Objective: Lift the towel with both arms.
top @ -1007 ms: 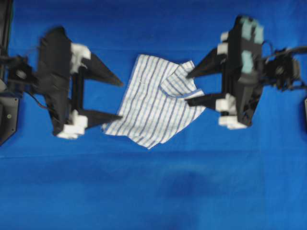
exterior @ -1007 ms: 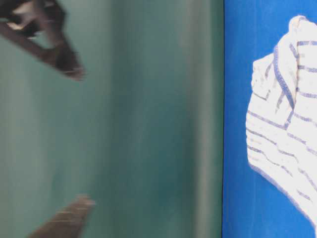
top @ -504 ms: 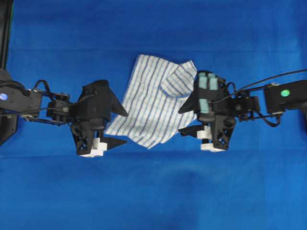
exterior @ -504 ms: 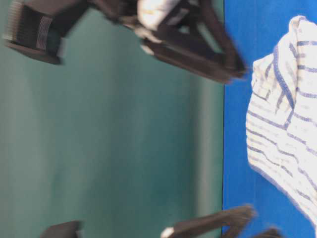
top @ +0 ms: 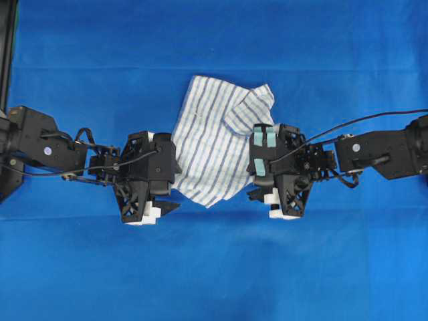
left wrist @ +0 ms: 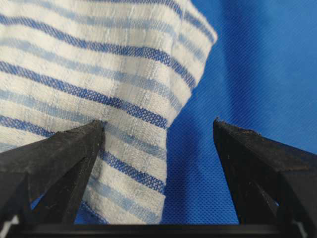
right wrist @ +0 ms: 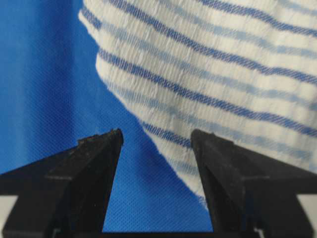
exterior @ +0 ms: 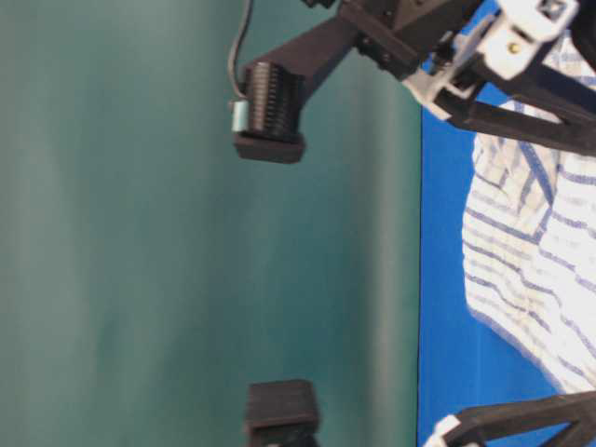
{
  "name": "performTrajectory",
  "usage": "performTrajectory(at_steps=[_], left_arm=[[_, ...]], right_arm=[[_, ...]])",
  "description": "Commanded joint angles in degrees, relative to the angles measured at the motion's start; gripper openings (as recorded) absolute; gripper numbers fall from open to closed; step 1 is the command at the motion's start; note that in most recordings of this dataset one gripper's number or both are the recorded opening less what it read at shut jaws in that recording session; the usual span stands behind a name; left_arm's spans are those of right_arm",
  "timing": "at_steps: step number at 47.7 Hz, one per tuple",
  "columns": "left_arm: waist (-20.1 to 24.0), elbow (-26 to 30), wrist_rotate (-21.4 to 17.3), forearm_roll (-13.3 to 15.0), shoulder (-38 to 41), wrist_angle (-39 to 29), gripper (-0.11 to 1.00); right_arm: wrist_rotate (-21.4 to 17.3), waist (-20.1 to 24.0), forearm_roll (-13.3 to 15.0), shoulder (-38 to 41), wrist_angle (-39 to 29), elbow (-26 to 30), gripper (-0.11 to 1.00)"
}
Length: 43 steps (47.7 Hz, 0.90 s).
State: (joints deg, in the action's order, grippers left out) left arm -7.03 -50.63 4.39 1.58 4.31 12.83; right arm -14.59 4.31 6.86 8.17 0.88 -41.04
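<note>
overhead view: no writing is readable. soft striped towel (top: pixel 217 144) lies rumpled on woven blue cloth (top: pixel 214 267); left gripper (left wrist: pixel 158 124) and right gripper (right wrist: pixel 156 136), black wedges, jaws spread, straddle its edges.

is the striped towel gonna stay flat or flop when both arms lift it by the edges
Probably flop: the towel is thin and already lies rumpled, one corner folded over itself. It will likely sag in the middle between the left gripper and right gripper, both open at its edges. It looks light, so it could slide on the blue cover.
</note>
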Motion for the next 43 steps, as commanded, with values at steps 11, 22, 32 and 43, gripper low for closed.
performTrajectory(at_steps=[11, 22, 32, 43], left_arm=[[-0.2, 0.9, -0.1, -0.1, 1.1, 0.8, 0.89], [-0.2, 1.0, 0.0, 0.0, 1.1, 0.7, 0.64], [-0.6, 1.1, 0.0, 0.1, 1.0, 0.6, 0.08], [-1.2, 1.3, 0.0, 0.0, -1.7, -0.1, 0.03]], right_arm=[[-0.1, 0.4, -0.1, 0.6, 1.0, 1.2, 0.62], [0.0, -0.6, -0.1, 1.6, 4.0, 1.3, 0.42], [-0.1, -1.8, -1.3, 1.8, 4.9, 1.3, 0.01], [-0.1, -1.8, -1.9, 1.2, 4.7, 1.5, 0.01]])
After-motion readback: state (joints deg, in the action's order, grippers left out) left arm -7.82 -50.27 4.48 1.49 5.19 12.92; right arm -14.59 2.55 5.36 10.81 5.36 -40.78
